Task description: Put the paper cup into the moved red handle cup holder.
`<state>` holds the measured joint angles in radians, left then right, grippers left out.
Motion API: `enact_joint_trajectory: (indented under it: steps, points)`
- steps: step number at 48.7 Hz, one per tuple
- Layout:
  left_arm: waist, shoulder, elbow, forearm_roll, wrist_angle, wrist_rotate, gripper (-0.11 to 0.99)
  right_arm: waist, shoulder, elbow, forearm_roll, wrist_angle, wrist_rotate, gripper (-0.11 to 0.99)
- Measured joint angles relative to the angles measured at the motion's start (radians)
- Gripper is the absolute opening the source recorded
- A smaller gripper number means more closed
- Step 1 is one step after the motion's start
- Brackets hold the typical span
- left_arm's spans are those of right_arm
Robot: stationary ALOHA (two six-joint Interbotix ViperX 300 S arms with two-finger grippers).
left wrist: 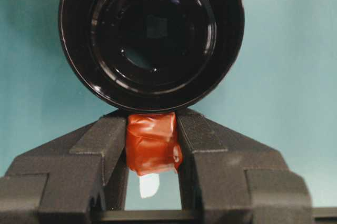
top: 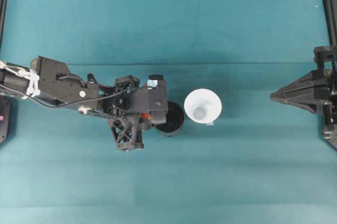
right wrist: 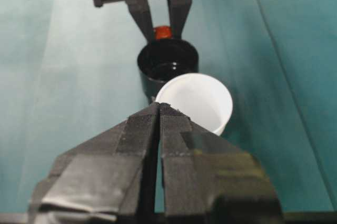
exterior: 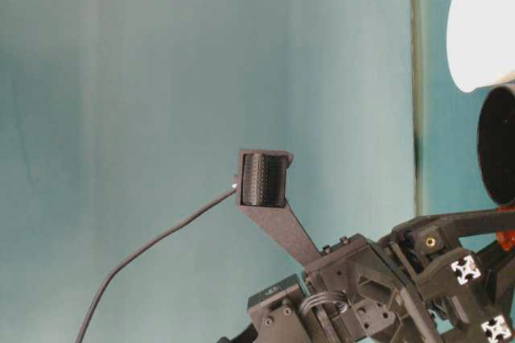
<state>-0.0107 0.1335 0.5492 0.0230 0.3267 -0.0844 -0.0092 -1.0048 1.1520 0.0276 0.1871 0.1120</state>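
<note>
Gripping the red handle of the holder, the left gripper has its two fingers pressed against either side of the tab, so the holder is under its control on the teal table. The holder stands upright, mouth open and with nothing inside it, as the left wrist view shows. The cup stands upright just beside it, on the side toward the right arm; from overhead a narrow gap seems to separate them, though the right wrist view cannot settle whether they touch.

The right gripper has its jaws pressed together on nothing, and it sits well apart from both things at the table's right edge, pointing toward the cup.

Judging by this layout, the step in hand is the positioning of the holder; the cup has not yet been picked up. The next move would call for the right gripper to spread its jaws, reach to the cup's rim or wall, take it gently since thin paper may crush, lift it clear and lower it base-first into the holder's mouth. The left gripper would do well to steady the holder by its handle meanwhile.

Counted: one cup, one holder with one handle, two grippers.
</note>
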Motion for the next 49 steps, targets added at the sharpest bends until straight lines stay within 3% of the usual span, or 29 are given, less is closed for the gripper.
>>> enact_joint_trajectory:
  steps: [9,17,20,41,49]
  points:
    - [0.0,0.0,0.0,0.0,0.0,-0.003,0.32,0.0,0.0,-0.002,0.0,0.0,0.0,-0.09]
    - [0.003,0.0,0.0,0.0,-0.002,-0.003,0.79,0.002,0.0,0.0,-0.002,0.0,0.0,-0.09]
    - [0.003,0.0,0.0,0.0,-0.006,-0.002,0.88,0.002,0.0,-0.002,0.0,0.0,0.0,-0.09]
    - [0.002,-0.009,0.003,0.0,0.011,0.003,0.88,0.0,0.0,0.0,0.0,0.0,0.0,-0.09]
    - [-0.011,-0.078,0.006,0.0,0.075,0.037,0.88,0.002,0.0,0.0,-0.002,0.0,0.0,-0.09]
